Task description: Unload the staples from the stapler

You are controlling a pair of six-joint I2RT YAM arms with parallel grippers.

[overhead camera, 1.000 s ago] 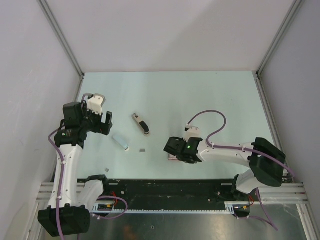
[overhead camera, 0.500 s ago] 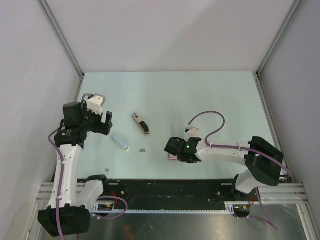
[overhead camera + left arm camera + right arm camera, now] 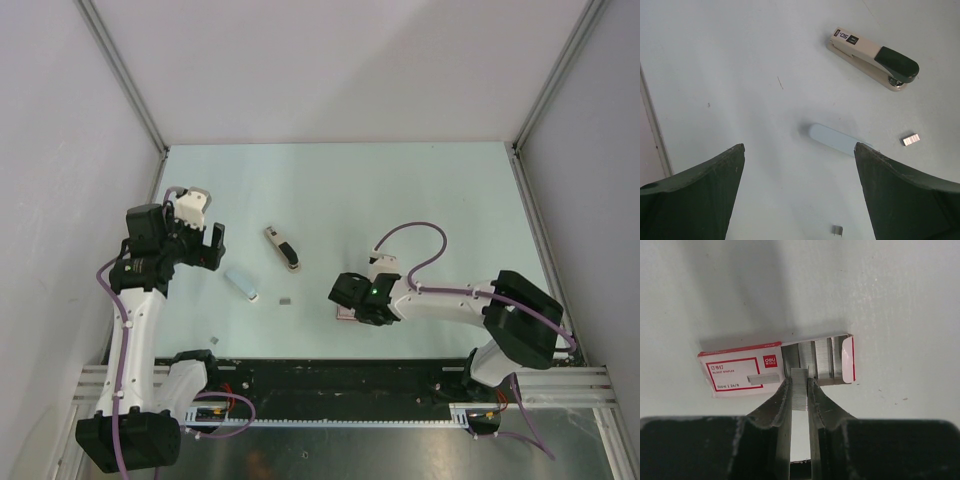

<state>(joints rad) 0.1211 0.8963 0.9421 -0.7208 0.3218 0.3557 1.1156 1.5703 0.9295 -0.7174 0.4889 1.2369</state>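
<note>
The pale-blue stapler (image 3: pixel 241 283) lies on the table, and shows between the fingers in the left wrist view (image 3: pixel 837 140). My left gripper (image 3: pixel 207 243) is open and empty above and to its left (image 3: pixel 799 146). A tiny silvery strip of staples (image 3: pixel 910 139) lies to the right of the stapler (image 3: pixel 286 299). My right gripper (image 3: pixel 345 300) is shut on another silvery strip of staples (image 3: pixel 799 390). It holds that strip at the open end of the red, white and grey staple box (image 3: pixel 740 375).
A beige and black stapler (image 3: pixel 283 248) lies beyond the blue one (image 3: pixel 872 57). A small loose staple piece (image 3: pixel 836 229) lies near the front edge (image 3: pixel 214 340). More strips (image 3: pixel 822 360) sit in the box (image 3: pixel 344 316). Walls close in the table.
The right arm's elbow has shifted slightly left while its gripper stays at the box. The left arm and the things on the table have not moved.
</note>
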